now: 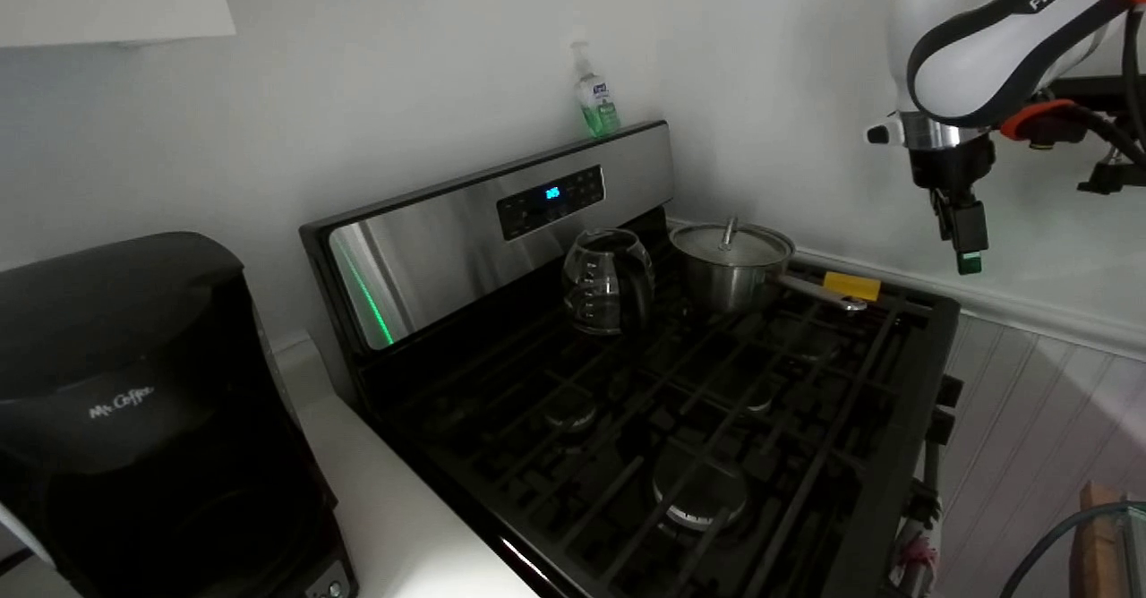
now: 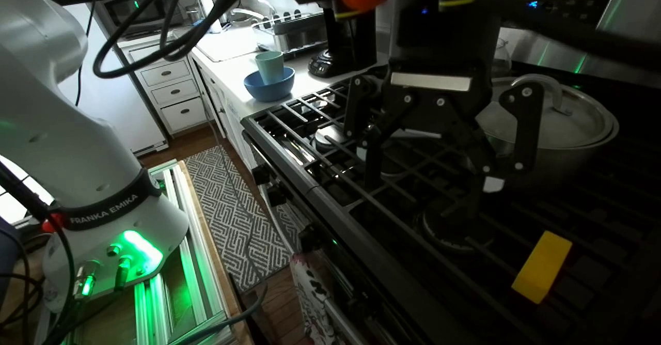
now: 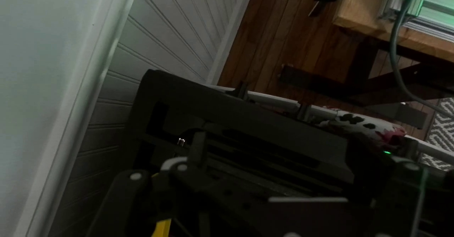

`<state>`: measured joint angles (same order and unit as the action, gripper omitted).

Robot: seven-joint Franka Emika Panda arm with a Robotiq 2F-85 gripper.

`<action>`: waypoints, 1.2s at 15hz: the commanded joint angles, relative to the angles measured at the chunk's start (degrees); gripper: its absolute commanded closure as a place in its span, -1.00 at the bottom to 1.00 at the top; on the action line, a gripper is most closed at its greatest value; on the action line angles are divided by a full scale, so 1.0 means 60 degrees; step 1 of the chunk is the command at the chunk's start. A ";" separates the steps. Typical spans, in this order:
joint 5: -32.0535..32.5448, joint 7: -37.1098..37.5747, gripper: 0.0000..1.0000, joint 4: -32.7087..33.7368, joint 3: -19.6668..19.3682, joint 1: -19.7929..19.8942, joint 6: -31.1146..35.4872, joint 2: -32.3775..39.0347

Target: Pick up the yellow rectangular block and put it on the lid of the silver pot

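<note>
Covering silver pot [image 1: 723, 288]: lid [image 1: 759, 245] | blue bowl [image 2: 264, 92]: green cup [image 2: 270, 67] inside | gripper [image 2: 426, 187]: jaws apart

In an exterior view the coffee maker [image 1: 143, 338] stands on the counter [image 1: 394, 499] left of the gas stove [image 1: 886, 464]. On the stove, before the backguard [image 1: 448, 262], sits the carafe [image 1: 594, 286]; right of it is the saucepan [image 1: 730, 289], its lid [image 1: 756, 245] on. The block [image 1: 850, 286] lies on the grates [image 1: 810, 471] right of the saucepan. A hand sanitizer bottle [image 1: 597, 106] stands atop the backguard. The gripper [image 1: 970, 262] hangs to the right of the block. In an exterior view a cup [image 2: 269, 67] stands in a bowl [image 2: 272, 91] on the counter beyond the stove.
</note>
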<state>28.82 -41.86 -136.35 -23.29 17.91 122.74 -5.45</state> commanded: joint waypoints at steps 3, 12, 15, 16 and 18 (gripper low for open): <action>0.0691 0.0636 -1.00 0.0456 0.0188 0.0140 0.1245 0.1000; -0.2547 -0.0456 -1.00 0.2448 0.0607 0.0611 0.1461 0.3392; -0.3616 -0.0489 -1.00 0.3286 0.0843 0.0982 0.1322 0.4146; -0.3764 -0.0389 -1.00 0.3553 0.0894 0.1083 0.1300 0.4409; -0.3866 -0.0206 -1.00 0.4018 0.0955 0.1254 0.1310 0.4864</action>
<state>8.32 -43.34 -118.16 -19.08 23.04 132.16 18.70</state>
